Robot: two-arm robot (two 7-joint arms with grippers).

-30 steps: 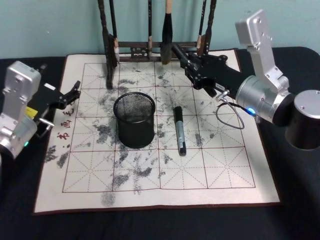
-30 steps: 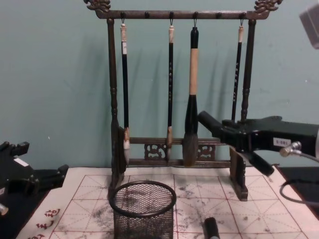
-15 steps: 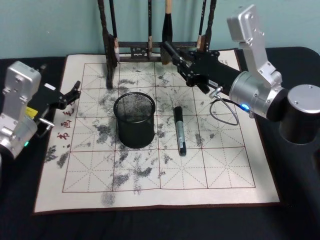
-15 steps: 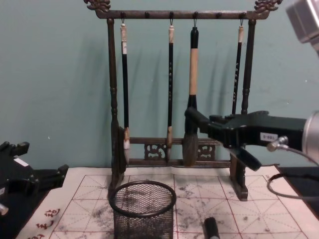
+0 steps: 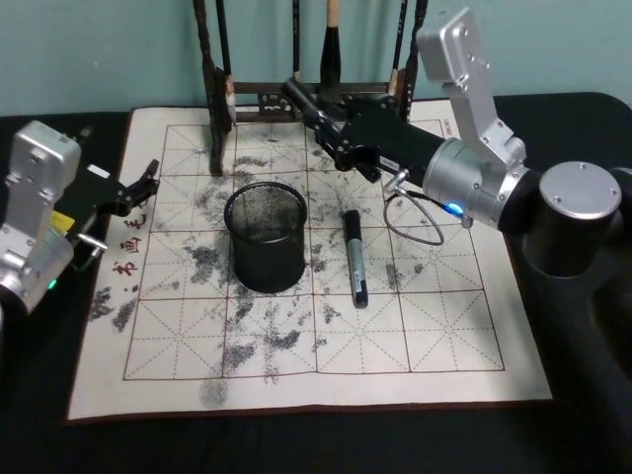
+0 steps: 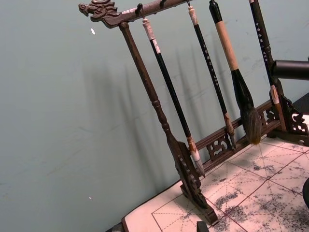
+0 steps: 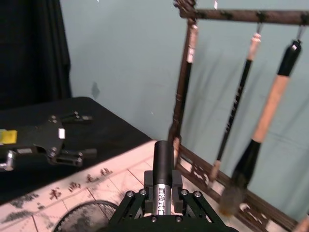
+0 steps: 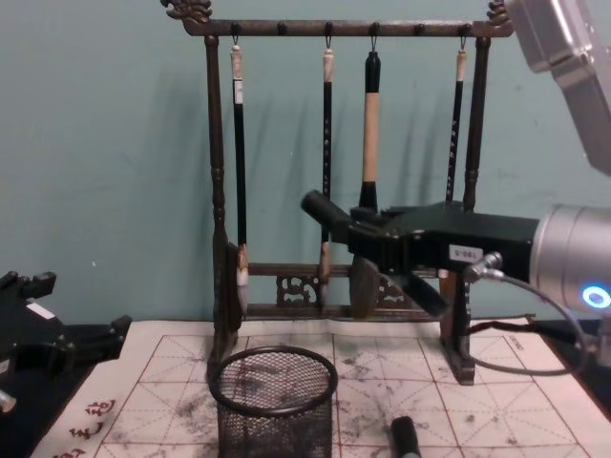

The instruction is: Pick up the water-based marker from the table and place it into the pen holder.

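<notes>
Right tool (image 5: 331,128) hovers spread above far edge of mat (image 5: 434,346) (marker (image 5: 355,259) lies unobstructed).

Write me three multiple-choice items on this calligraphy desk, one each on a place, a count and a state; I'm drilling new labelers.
1. Where does the marker lie relative to the pen holder?
A. inside it
B. on the mat, to its right
C. on the mat, to its left

2. How many brushes hang on the rack?
A. two
B. six
C. four

3. The right gripper is:
A. open, raised in front of the rack
B. shut on the marker
C. resting on the mat

Key:
1 B, it lies flat beside the holder.
2 C, four hang from the top bar.
3 A, its jaws stand apart in the air.

The left gripper sits idle at the mat's left edge.
</notes>
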